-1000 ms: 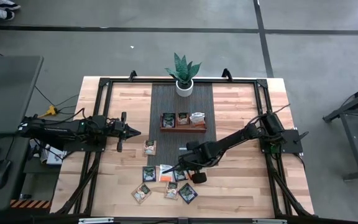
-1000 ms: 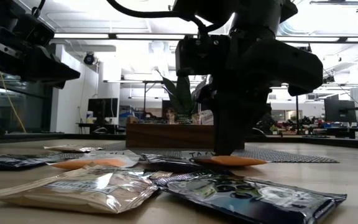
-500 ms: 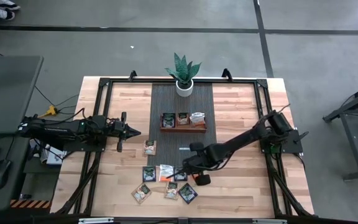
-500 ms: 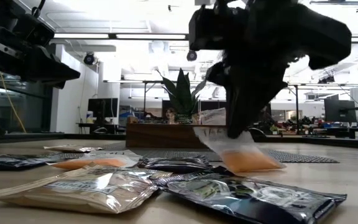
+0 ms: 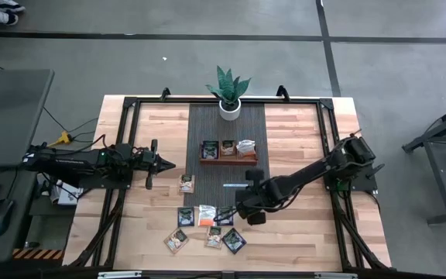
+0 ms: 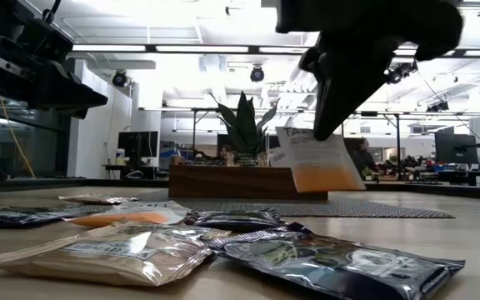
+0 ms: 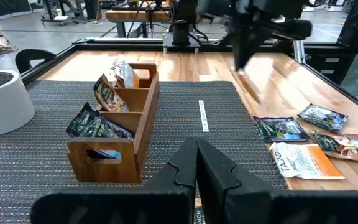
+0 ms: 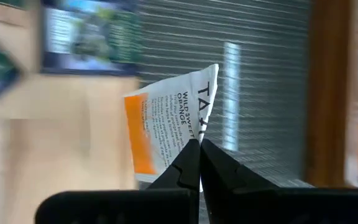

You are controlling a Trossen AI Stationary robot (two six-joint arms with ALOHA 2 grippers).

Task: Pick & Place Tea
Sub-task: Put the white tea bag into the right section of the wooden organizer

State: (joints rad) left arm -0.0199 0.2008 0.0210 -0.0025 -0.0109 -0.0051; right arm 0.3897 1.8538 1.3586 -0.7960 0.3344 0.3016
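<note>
The right hand (image 8: 194,146), pinched shut on one corner of an orange-and-white packet (image 8: 166,127) hanging above the bench (image 5: 300,132) toward 5 o'clock of the tray (image 5: 228,158), could drop it if that thin hold slips.

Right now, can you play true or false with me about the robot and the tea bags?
1. The right gripper holds an orange-and-white tea packet up off the table. True.
2. The wooden tray is empty. False: packets stand in its compartments.
3. The left gripper is shut and holds nothing. True.
4. The potted plant sits at the table's front edge. False: it sits at the back, behind the tray.
</note>
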